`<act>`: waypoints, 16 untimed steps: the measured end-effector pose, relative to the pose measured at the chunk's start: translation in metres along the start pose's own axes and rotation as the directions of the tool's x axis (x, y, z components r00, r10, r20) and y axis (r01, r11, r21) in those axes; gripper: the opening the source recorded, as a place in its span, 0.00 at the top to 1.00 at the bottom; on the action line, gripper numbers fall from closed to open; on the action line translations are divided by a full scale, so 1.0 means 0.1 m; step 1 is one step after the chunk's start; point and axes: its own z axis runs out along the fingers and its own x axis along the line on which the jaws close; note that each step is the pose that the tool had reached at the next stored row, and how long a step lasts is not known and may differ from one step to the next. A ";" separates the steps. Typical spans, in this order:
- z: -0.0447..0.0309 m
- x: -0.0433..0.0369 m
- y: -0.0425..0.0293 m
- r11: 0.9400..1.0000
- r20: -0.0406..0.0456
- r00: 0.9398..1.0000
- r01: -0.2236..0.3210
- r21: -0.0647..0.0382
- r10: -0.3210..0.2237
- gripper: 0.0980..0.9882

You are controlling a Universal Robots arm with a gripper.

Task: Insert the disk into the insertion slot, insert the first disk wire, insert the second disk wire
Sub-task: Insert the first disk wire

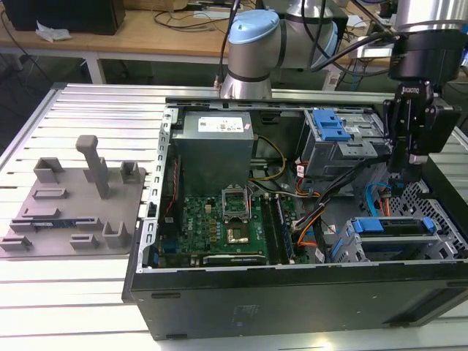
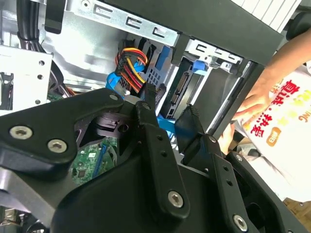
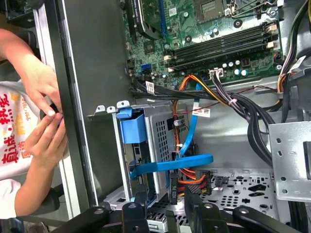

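Disk [image 1: 373, 225]: lies in the insertion slot [image 1: 398, 250], at 4 o'clock of the open computer case [image 1: 292, 292] in the exterior view. Its blue frame shows along the slot's near end.

Gripper [image 1: 400, 175]: hangs just above the slot, at 12 o'clock from the disk. In the second wrist view the fingers [image 2: 146, 121] stand partly apart with a clear gap, and nothing is seen clamped. In the first wrist view a black plug [image 3: 173, 187] and a flat blue cable [image 3: 170, 165] lie in line with that gap. Whether they touch the fingers cannot be told.

Taller cage with blue latch [image 1: 333, 128]: 10 o'clock from the gripper.

Circuit board [image 1: 227, 223]: 9 o'clock from the disk.

A person's hands [image 3: 46, 121]: beyond the case wall, away from it.

Grey parts tray [image 1: 73, 205]: on the slatted table [image 1: 73, 307], 9 o'clock of the case.
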 end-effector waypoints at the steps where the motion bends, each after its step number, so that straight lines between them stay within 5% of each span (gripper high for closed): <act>1: 0.004 -0.002 0.001 1.000 0.000 1.000 0.000 0.000 0.000 0.62; 13: 0.089 -0.048 0.020 1.000 -0.004 1.000 -0.001 0.001 0.001 0.62; 16: 0.106 -0.065 0.024 1.000 -0.005 1.000 -0.001 0.001 0.001 0.72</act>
